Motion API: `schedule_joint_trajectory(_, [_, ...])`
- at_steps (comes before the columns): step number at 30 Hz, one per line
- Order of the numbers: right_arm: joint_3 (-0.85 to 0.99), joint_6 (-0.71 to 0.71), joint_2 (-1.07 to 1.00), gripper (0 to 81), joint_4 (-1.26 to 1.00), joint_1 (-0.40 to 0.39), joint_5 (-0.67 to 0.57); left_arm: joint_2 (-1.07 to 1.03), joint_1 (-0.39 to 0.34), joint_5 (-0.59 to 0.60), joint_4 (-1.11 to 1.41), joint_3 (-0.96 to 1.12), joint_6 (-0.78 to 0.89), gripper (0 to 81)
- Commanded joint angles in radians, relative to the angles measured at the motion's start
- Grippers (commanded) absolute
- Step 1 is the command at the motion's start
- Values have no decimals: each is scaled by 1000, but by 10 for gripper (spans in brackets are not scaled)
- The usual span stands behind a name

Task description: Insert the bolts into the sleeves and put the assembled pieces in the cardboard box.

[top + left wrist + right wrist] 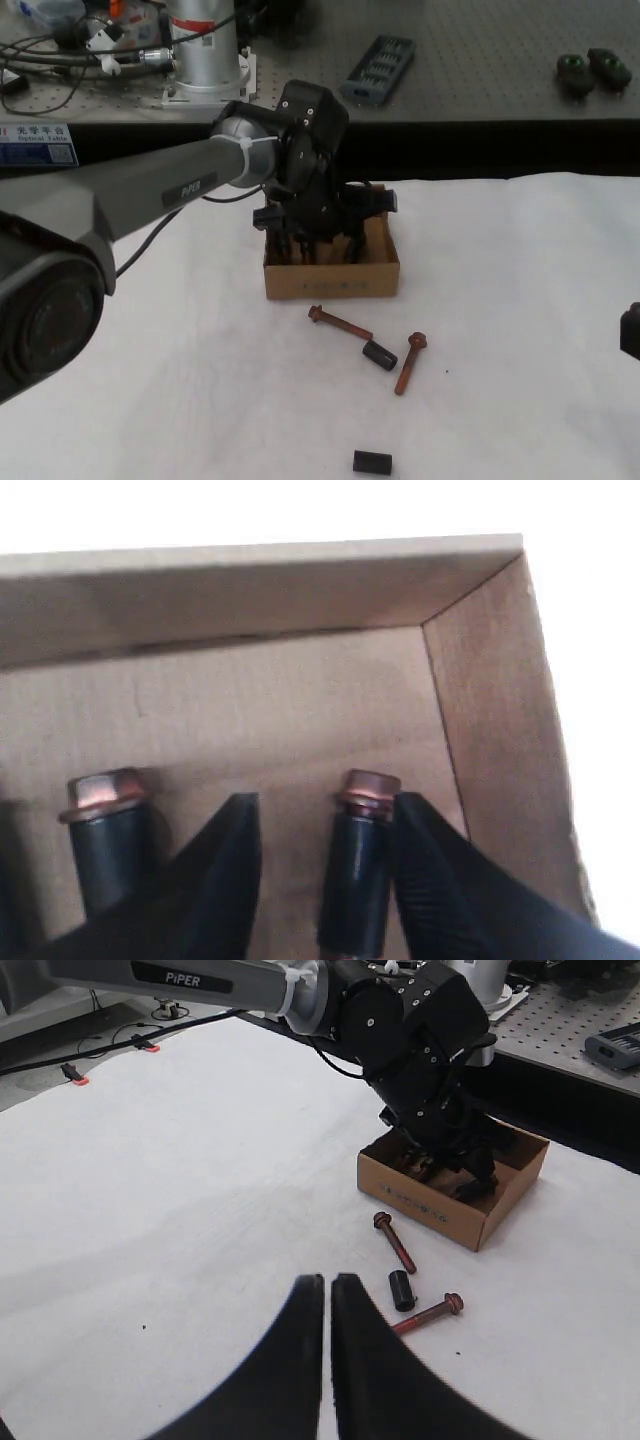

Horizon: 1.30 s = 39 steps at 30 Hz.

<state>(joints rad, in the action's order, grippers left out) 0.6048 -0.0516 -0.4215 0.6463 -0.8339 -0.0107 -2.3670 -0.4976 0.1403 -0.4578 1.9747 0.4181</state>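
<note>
Box (332, 282): cardboard, open-topped, on the white cloth (520, 400), close to the cloth's far edge; the dark bench begins just behind it.
Left gripper (327, 815): down inside the box near a corner, fingers spread, with a piece (360, 880) between them. One finger is just beside the piece and the other stands apart from it.
Second piece (108, 840): also in the box, lying beside the first, bolt head toward the box's wall.
Right gripper (328, 1305): above the cloth, well apart from the box, fingers pressed together with nothing between them.
Bolt (340, 323): loose on the cloth just in front of the box.
Sleeve (379, 355): just beside that bolt's tip.
Second bolt (409, 363): just beyond the sleeve, in front of the box.
Far sleeve (371, 463): alone, well in front of the box.
Room: the cloth runs wide on both sides of the box and in front of it.
Writing: white lettering on the arm (150, 190) over the box, faint print on the box's front wall, and a blue-and-white label (35, 143) on the bench edge behind.
</note>
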Motion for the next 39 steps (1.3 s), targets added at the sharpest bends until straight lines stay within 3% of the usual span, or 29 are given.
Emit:
schedule_joint_trajectory(1, [4, 0, 7, 31, -2, 6, 1, 59, 5, 3, 26, 15, -2, 230])
schedule_joint_trajectory(7, [4, 0, 5, 31, -2, 6, 1, 201, 20, -2, 0, 15, -219, 221])
schedule_joint_trajectory(13, [20, 0, -66, 31, 0, 6, -42, 357, 60, 2, -103, 13, -291, 221])
schedule_joint_trajectory(19, [101, 0, -273, 31, -2, 8, -112, 462, 82, 7, -194, 13, -386, 128])
schedule_joint_trajectory(25, [207, 75, -464, 21, -2, 50, -115, 556, 82, 45, -229, -56, -403, 123])
schedule_joint_trajectory(31, [299, 101, -620, 211, -2, 137, -142, 724, 83, 45, -124, -336, -398, 123])
schedule_joint_trajectory(39, [416, 182, -828, 223, -2, 207, -186, 1030, 83, 50, 78, -821, -366, 123])
